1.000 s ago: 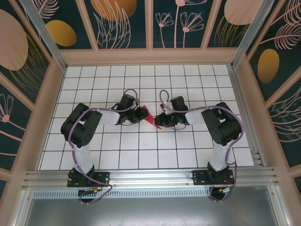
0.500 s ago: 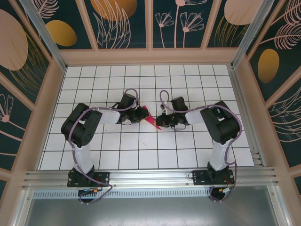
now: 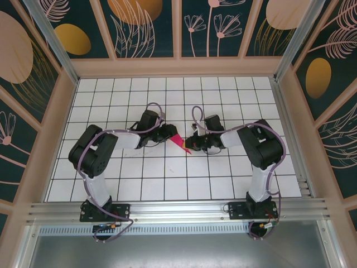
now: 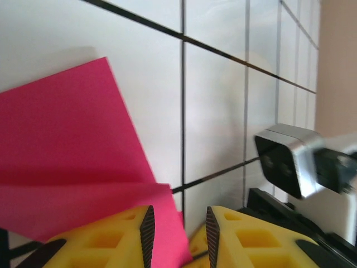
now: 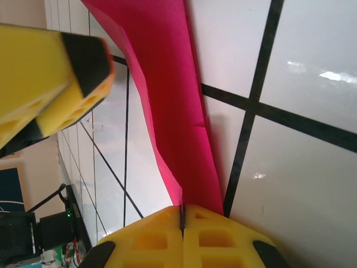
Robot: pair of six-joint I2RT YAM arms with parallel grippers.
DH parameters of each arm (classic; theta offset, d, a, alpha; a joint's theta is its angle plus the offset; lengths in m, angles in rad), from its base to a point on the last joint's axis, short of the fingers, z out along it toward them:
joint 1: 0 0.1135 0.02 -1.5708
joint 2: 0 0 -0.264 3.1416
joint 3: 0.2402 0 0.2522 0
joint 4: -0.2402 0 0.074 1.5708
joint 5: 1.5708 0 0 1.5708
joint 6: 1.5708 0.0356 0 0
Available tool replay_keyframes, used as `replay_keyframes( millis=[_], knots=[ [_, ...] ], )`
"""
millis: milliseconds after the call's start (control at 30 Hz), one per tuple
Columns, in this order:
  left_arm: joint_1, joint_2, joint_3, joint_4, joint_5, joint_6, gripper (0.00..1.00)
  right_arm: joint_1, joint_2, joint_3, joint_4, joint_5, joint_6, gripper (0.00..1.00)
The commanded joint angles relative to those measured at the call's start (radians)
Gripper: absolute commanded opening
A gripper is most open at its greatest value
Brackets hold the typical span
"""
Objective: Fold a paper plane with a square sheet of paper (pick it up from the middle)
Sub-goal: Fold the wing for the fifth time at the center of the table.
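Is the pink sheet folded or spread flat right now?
Folded. Left wrist view shows the sheet as two overlapping layers; right wrist view shows a narrow creased strip pinched in the right hand.

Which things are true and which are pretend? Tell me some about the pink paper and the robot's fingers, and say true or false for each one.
1. The right fingers are pinched shut on the pink paper. True.
2. The paper is blue. False: it is magenta-pink.
3. The left fingers are squeezed tight together. False: there is a gap between them, and no paper sits in that gap.
4. The table is white tiles with dark lines between them. True.
5. The paper lies spread out as a flat open square. False: it is folded into a narrow pointed shape, between the two sets of fingers.
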Motion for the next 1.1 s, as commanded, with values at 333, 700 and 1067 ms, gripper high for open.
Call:
replay_keyframes(
  millis=[333, 700, 1067],
  knots=[
    [-0.058, 0.010, -0.072, 0.135, 0.053, -0.012, 0.33, -0.029, 0.057, -0.027, -0.020, 0.030, 0.060, 0.00],
    [-0.061, 0.045, -0.057, 0.101, 0.028, 0.000, 0.30, -0.032, 0.069, -0.020, -0.029, 0.032, 0.068, 0.00],
    [-0.060, 0.082, -0.030, 0.064, 0.000, 0.024, 0.29, -0.031, 0.071, -0.013, -0.045, 0.032, 0.065, 0.00]
  ],
)
